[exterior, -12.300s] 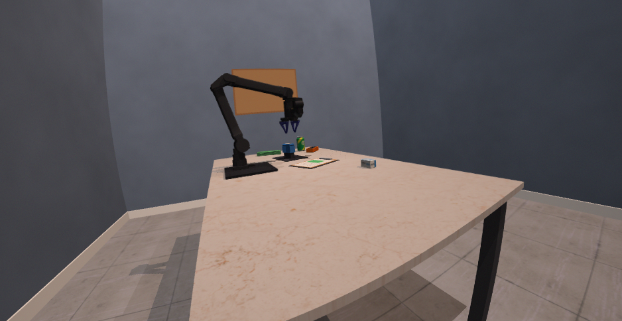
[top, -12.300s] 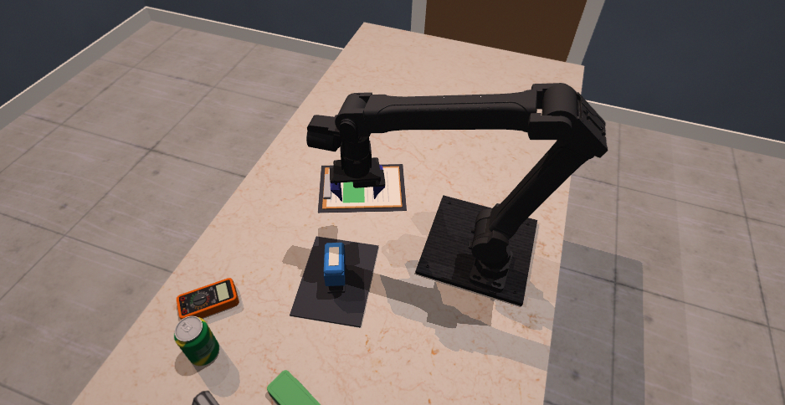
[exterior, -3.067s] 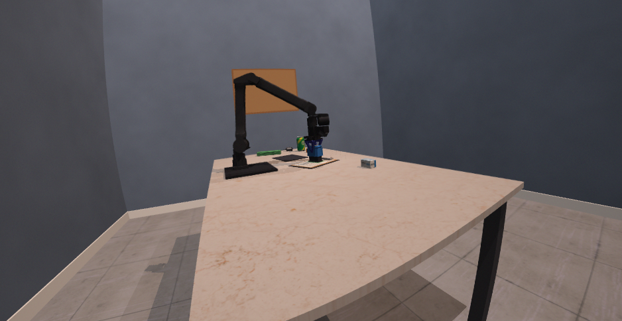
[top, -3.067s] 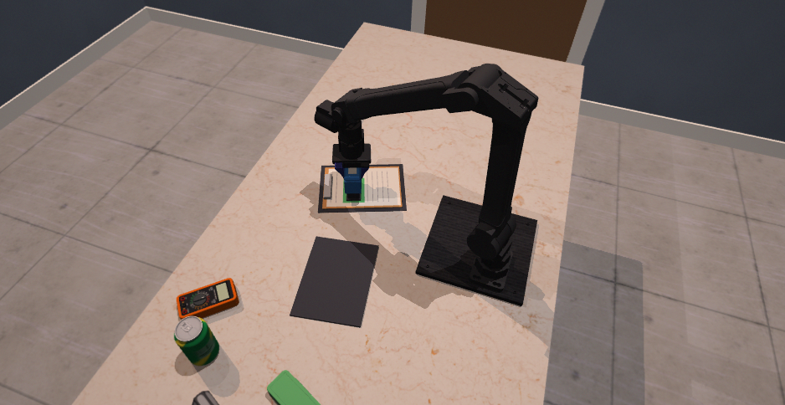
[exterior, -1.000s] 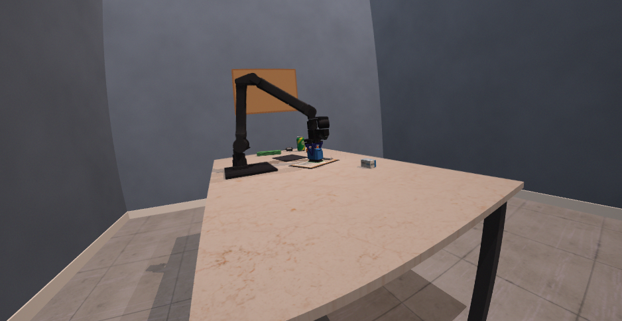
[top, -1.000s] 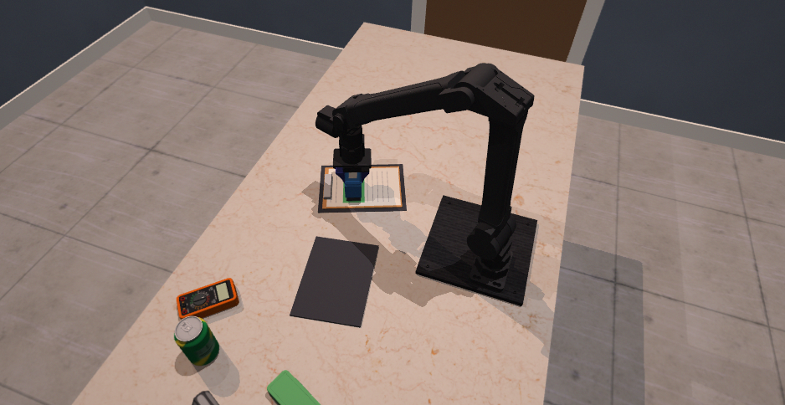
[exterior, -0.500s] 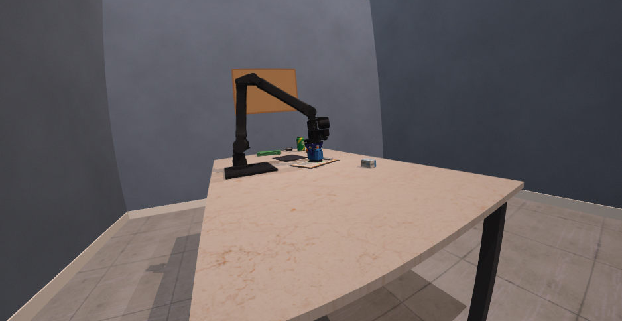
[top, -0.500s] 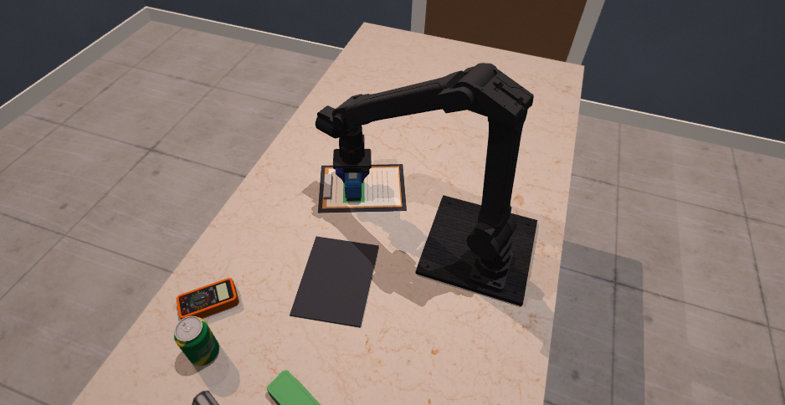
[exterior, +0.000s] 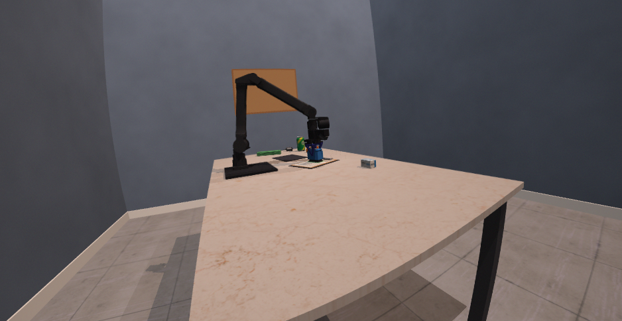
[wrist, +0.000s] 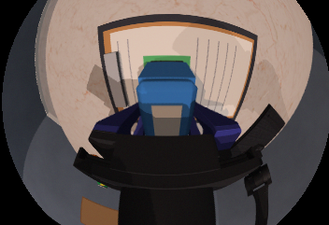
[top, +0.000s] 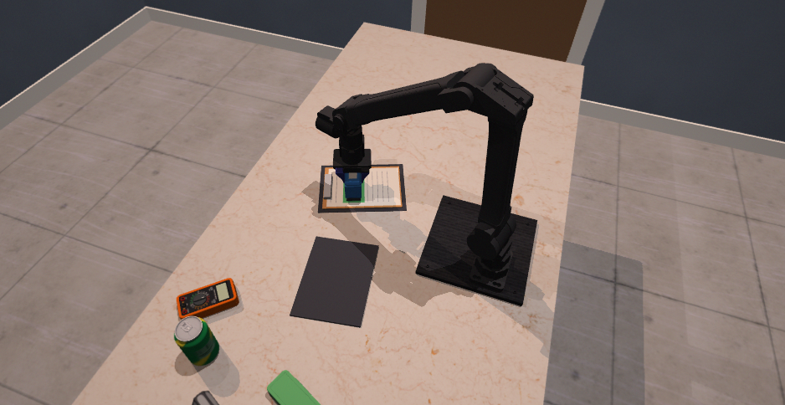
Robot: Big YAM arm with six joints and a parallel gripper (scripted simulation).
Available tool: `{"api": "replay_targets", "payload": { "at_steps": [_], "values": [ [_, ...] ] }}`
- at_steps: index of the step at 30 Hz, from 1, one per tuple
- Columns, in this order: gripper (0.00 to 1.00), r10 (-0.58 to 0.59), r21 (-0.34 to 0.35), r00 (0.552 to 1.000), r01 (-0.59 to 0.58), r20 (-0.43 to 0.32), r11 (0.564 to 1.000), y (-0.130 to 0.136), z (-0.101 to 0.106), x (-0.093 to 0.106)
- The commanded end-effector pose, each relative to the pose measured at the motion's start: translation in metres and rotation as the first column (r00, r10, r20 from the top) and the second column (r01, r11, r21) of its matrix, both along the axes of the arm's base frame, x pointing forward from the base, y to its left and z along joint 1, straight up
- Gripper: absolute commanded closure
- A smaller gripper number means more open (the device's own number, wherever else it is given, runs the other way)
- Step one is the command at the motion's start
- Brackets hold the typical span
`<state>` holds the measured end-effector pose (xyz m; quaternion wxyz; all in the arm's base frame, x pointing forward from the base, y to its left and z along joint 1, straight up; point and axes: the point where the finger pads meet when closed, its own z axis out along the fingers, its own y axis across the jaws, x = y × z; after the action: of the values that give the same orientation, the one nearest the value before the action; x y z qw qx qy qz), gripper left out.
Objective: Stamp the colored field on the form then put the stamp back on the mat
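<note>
The blue stamp (top: 353,187) (exterior: 315,155) (wrist: 166,92) is upright over the green field (top: 361,194) (wrist: 166,59) of the form (top: 391,189) (wrist: 159,39). Its dark base appears to rest on the field and hides most of it; a green strip shows past it in the wrist view. Whether it is pressed fully down I cannot tell. My gripper (top: 352,175) (exterior: 313,146) (wrist: 166,120) points down, shut on the stamp's upper part from both sides. The form is on a dark-edged clipboard (top: 404,187) (wrist: 178,19). The dark mat (top: 335,281) (exterior: 289,158) bears nothing.
The arm's black base plate (top: 439,248) (exterior: 250,170) is beside the mat. A multimeter (top: 207,297), a green can (top: 196,341) (exterior: 300,144), a green block (top: 290,388) (exterior: 268,152) and a grey object (top: 205,398) lie beyond the mat. A small box (exterior: 367,163) stands past the clipboard.
</note>
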<state>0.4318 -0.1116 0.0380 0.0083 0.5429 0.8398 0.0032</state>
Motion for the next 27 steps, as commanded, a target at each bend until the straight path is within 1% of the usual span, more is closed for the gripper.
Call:
{"api": "replay_targets", "payload": {
  "at_steps": [1, 27],
  "values": [
    [0.73, 0.000, 0.004, 1.000, 0.001, -0.013, 1.000, 0.0029, -0.0237, 0.0024],
    [0.73, 0.000, 0.004, 1.000, 0.001, -0.013, 1.000, 0.0029, -0.0274, 0.0024]
  ]
}}
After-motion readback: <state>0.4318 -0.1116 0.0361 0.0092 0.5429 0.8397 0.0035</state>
